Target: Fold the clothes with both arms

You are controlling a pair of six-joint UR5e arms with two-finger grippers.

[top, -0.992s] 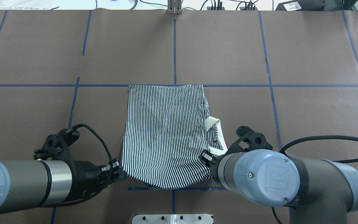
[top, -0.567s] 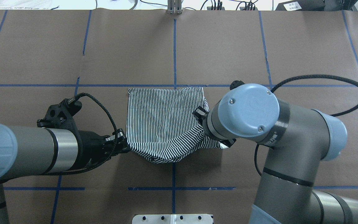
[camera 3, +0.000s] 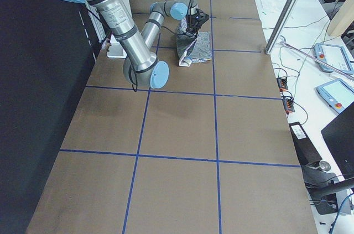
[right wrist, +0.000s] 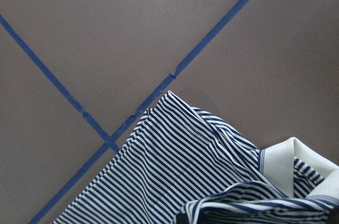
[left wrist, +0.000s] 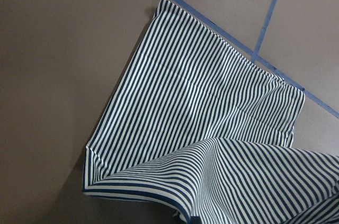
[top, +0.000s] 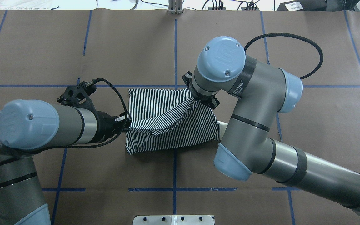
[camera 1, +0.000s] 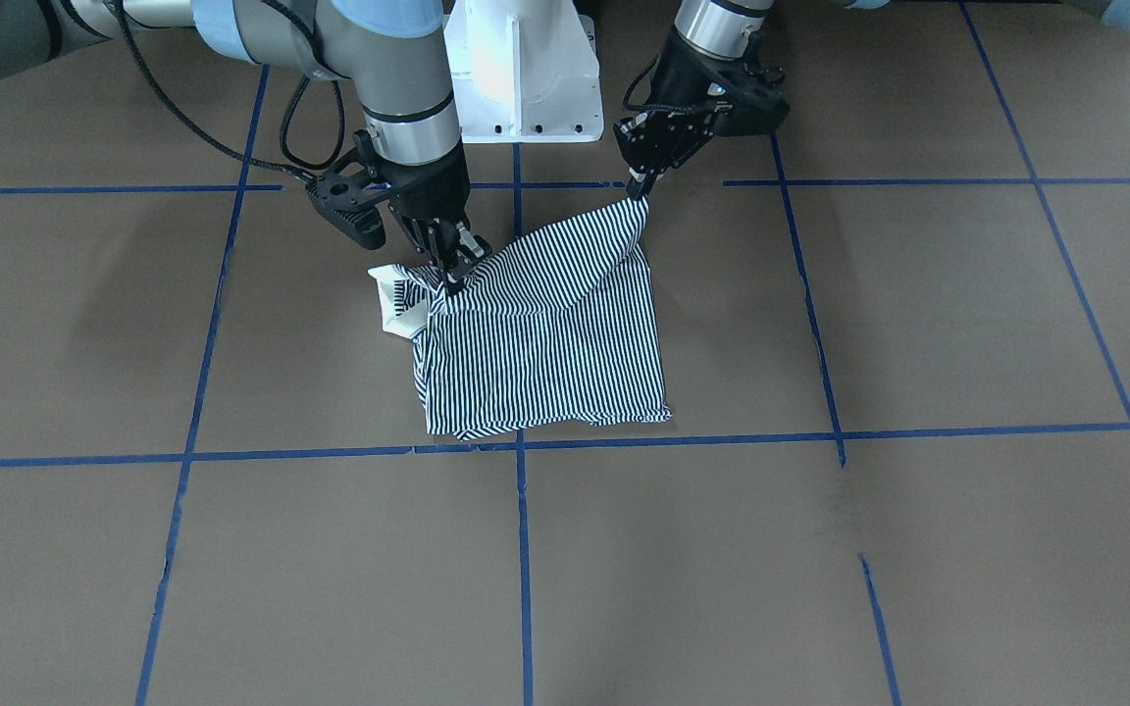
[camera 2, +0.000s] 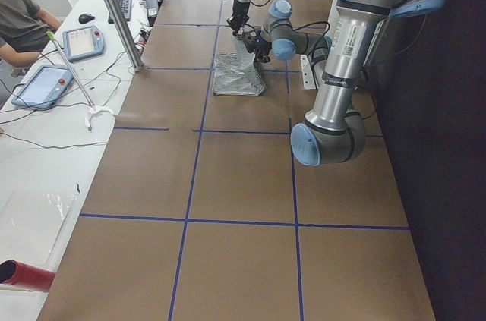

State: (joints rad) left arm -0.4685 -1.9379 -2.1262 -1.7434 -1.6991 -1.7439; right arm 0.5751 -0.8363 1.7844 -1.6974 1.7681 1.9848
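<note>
The striped polo shirt [camera 1: 550, 348] lies partly folded on the brown table, its cream collar [camera 1: 394, 306] sticking out on one side. My left gripper [camera 1: 638, 192] is shut on one striped corner, held above the table. My right gripper [camera 1: 450, 278] is shut on the other lifted corner, beside the collar. Between the two grippers the raised edge sags over the flat part of the shirt [top: 167, 126]. In the overhead view my left gripper [top: 128, 122] shows at the shirt's left side, while the right wrist hides its own fingers. Both wrist views show striped cloth [left wrist: 196, 107] close below, and the right one also shows the collar.
The white pedestal [camera 1: 526, 78] stands at the robot's edge of the table. Blue tape lines [top: 175, 47] mark a grid on the brown cover. Beyond the table's far side are a metal pole [camera 2: 114, 10], tablets [camera 2: 82, 40] and a seated person [camera 2: 19, 17].
Both grippers have lifted the shirt's near edge and carried it away from the robot, over the flat part. The right arm has swung far forward, and the cloth now drapes between the grippers.
</note>
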